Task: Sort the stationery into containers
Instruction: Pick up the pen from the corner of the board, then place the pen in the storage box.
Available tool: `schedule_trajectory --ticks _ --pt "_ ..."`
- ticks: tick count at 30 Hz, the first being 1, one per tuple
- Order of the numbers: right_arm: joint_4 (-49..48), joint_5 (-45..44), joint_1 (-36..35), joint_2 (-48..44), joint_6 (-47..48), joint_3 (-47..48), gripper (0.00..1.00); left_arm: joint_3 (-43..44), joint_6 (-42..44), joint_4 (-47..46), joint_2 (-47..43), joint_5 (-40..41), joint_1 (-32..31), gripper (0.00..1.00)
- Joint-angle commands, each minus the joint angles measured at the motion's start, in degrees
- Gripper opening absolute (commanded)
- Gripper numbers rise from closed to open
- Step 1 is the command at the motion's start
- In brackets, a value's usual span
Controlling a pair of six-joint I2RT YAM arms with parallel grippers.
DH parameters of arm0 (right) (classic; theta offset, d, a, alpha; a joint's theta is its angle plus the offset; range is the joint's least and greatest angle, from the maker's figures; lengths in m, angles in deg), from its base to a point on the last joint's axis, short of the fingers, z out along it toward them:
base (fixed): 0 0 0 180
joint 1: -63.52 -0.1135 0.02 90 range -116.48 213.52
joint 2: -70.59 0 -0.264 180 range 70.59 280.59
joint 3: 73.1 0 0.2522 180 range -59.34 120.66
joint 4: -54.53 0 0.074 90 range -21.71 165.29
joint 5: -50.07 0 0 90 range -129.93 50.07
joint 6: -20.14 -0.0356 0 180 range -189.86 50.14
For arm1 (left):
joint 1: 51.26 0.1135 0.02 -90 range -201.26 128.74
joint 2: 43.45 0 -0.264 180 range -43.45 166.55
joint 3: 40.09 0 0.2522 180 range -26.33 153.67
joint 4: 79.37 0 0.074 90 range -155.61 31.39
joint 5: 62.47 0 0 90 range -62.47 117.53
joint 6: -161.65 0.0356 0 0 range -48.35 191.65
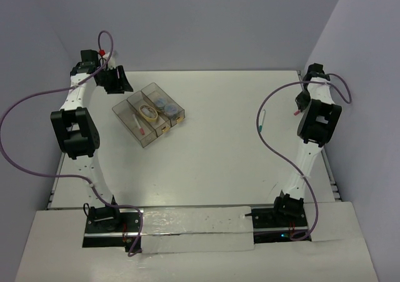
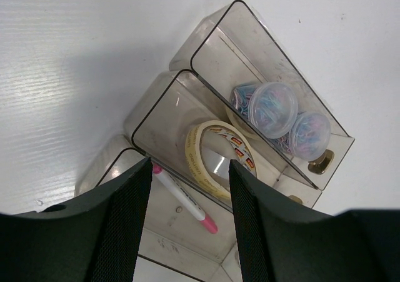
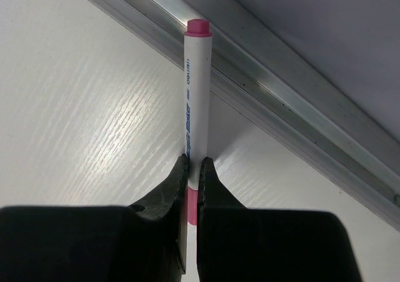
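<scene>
Clear bins (image 1: 125,114): three, joined in row.
Pens: three. Pink-tipped pen (image 2: 184,197) in bin; green-tipped pen (image 1: 262,119) on table (image 1: 206,169); pink-capped pen (image 3: 195,94) pinched in right gripper (image 3: 194,164).
Tape roll (image 2: 219,160): one.
Round clear tubs (image 2: 273,109) of paper clips: two.
Robot arms (image 1: 75,132): two.

The pen (image 3: 195,107) pinched in the right gripper (image 3: 193,171) had a smooth, glossy white plastic barrel; the table (image 3: 87,125) under it looked white, finely grained and faintly shiny. Below the left gripper (image 2: 190,169), the bins (image 2: 275,57) were glossy, smoky clear plastic.
</scene>
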Motion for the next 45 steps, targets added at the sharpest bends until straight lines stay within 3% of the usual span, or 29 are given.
schedule_trajectory --ticks 1,9,15,16,22,26,31,33,36,41,45 --pt "-7.0 0.5 -1.7 -6.6 8.0 -6.2 0.0 2.7 -0.6 0.1 -0.4 -2.0 0.4 0.59" --pt "-15.1 4.4 -6.0 -16.8 9.3 -5.8 0.0 2.3 -1.8 -0.9 -2.3 -4.6 0.3 0.58" --pt "-25.8 10.8 -21.5 -24.9 15.9 -6.6 0.0 3.3 -4.0 -3.0 -4.1 -9.0 0.1 0.57" --pt "-28.3 15.0 -27.5 -25.3 16.1 -6.1 0.0 3.6 -4.8 -3.8 -4.8 -10.5 0.0 0.57" --pt "-26.4 25.1 -49.3 -14.4 18.5 12.9 0.0 0.7 -9.5 -9.1 -9.6 -11.2 0.6 0.57" --pt "-29.8 27.3 -58.3 -11.3 20.5 13.3 0.0 -6.0 -11.2 -12.9 -12.7 -17.5 0.6 0.58" --pt "-36.3 31.2 -59.8 -15.6 13.9 3.4 0.0 -17.6 -12.1 -22.3 -20.9 -31.9 0.6 0.61" --pt "-36.5 30.4 -60.8 -17.2 14.3 1.1 0.0 -19.3 -11.1 -21.9 -22.2 -35.6 0.6 0.61" --pt "-36.7 30.4 -62.1 -18.4 15.2 -0.8 0.0 -20.2 -10.5 -21.3 -22.5 -35.9 0.4 0.61" --pt "-37.0 30.4 -63.3 -19.3 14.6 -3.4 0.0 -23.3 -18.5 -29.1 -23.6 -35.7 0.0 0.61" --pt "-38.3 30.7 -63.4 -20.3 13.7 -4.5 0.0 -24.4 -20.8 -30.5 -24.0 -30.4 -1.2 0.57"
